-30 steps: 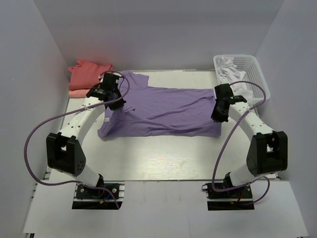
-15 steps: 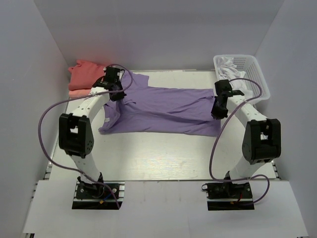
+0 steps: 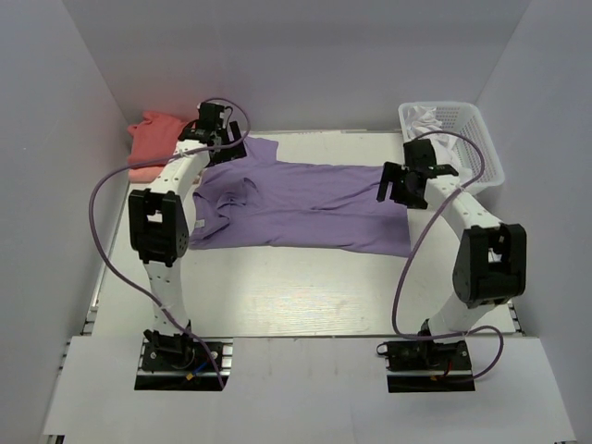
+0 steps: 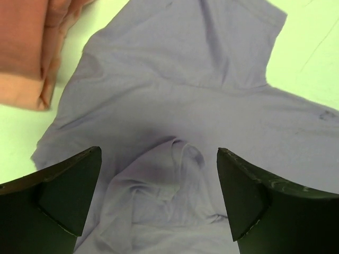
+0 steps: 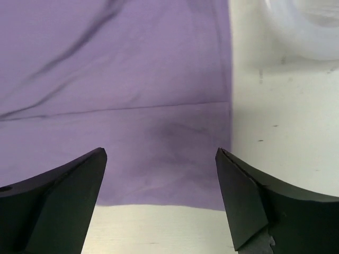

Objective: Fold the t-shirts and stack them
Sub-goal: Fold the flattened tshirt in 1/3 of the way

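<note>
Two empty claws stand wide open, the left claw [image 4: 159, 152] and right claw [image 5: 161, 152] above opposite ends of the lavender t-shirt [image 3: 305, 205], probably so it lies flat for folding.

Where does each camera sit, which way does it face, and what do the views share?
Top external: high behind the arm bases, looking down over the table; both arms whole, plus the lavender t-shirt, coral t-shirt and white basket.
Left wrist: on the left arm, looking down past the open left fingers at the lavender t-shirt's bunched end near the coral t-shirt.
Right wrist: on the right arm, looking down past the open right fingers at a corner of the lavender t-shirt, white basket upper right.
Shared: all three show the lavender t-shirt.
</note>
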Controlling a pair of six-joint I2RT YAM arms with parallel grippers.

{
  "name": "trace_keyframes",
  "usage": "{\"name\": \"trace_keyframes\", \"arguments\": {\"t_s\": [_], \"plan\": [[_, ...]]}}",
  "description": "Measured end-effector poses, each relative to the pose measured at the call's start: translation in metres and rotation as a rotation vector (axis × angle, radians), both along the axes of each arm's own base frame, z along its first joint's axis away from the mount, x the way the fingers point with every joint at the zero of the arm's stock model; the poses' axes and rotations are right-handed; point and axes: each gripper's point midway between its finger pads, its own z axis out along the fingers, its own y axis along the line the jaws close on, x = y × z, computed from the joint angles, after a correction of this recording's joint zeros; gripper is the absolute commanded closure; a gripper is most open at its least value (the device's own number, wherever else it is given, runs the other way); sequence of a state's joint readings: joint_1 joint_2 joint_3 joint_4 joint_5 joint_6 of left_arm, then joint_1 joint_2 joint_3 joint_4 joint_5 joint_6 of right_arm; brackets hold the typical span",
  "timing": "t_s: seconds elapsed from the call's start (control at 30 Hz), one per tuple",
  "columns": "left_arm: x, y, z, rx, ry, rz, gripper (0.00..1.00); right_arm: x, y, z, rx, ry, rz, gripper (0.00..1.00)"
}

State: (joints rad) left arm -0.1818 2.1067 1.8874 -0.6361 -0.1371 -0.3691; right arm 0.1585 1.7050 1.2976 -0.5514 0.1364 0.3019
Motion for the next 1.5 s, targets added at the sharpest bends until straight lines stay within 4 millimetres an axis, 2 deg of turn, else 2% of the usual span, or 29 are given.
{"name": "trace_keyframes", "arguments": {"t_s": [0.1, 0.2, 0.3, 0.37, 0.4, 0.5, 0.6, 0.77, 0.87, 0.97, 1.1, 1.23, 1.43, 1.47, 1.5], "plan": [[-0.017, 0.006, -0.002, 0.001, 0.026, 0.006, 0.00, -0.010, 0.013, 0.018, 0.062, -0.059, 0.053, 0.10], [-0.063, 0.012, -0.009, 0.002, 0.084, -0.006, 0.00, -0.022, 0.027, 0.027, 0.110, -0.103, 0.109, 0.10], [-0.111, 0.015, -0.011, -0.007, 0.106, -0.046, 0.00, -0.036, 0.039, 0.016, 0.149, -0.092, 0.159, 0.10], [-0.131, 0.014, -0.012, -0.016, 0.116, -0.078, 0.05, -0.048, 0.045, 0.000, 0.164, -0.052, 0.181, 0.10], [-0.135, 0.012, -0.013, -0.022, 0.117, -0.096, 0.11, -0.053, 0.047, -0.008, 0.168, -0.029, 0.189, 0.10], [-0.137, 0.006, -0.022, -0.036, 0.135, -0.140, 0.20, -0.065, 0.047, -0.029, 0.167, 0.033, 0.191, 0.10], [-0.138, 0.002, -0.041, -0.040, 0.183, -0.168, 0.27, -0.070, 0.045, -0.040, 0.159, 0.065, 0.184, 0.10], [-0.142, 0.009, -0.085, 0.005, 0.305, -0.151, 0.40, -0.071, 0.043, -0.046, 0.153, 0.077, 0.178, 0.10], [-0.142, 0.015, -0.104, 0.033, 0.357, -0.128, 0.41, -0.070, 0.043, -0.047, 0.150, 0.077, 0.176, 0.10], [-0.141, 0.018, -0.104, 0.044, 0.354, -0.114, 0.41, -0.069, 0.043, -0.050, 0.149, 0.078, 0.175, 0.10], [-0.134, 0.025, -0.096, 0.079, 0.317, -0.079, 0.54, -0.070, 0.043, -0.057, 0.146, 0.099, 0.169, 0.10], [-0.125, 0.032, -0.093, 0.120, 0.298, -0.064, 0.56, -0.070, 0.041, -0.059, 0.140, 0.106, 0.165, 0.10], [-0.112, 0.033, -0.109, 0.144, 0.319, -0.067, 0.65, -0.070, 0.038, -0.060, 0.124, 0.106, 0.157, 0.10], [-0.113, 0.034, -0.112, 0.147, 0.325, -0.068, 0.78, -0.070, 0.038, -0.060, 0.122, 0.107, 0.156, 0.10], [-0.112, 0.034, -0.113, 0.146, 0.328, -0.065, 0.85, -0.070, 0.037, -0.060, 0.119, 0.108, 0.154, 0.10]]}}
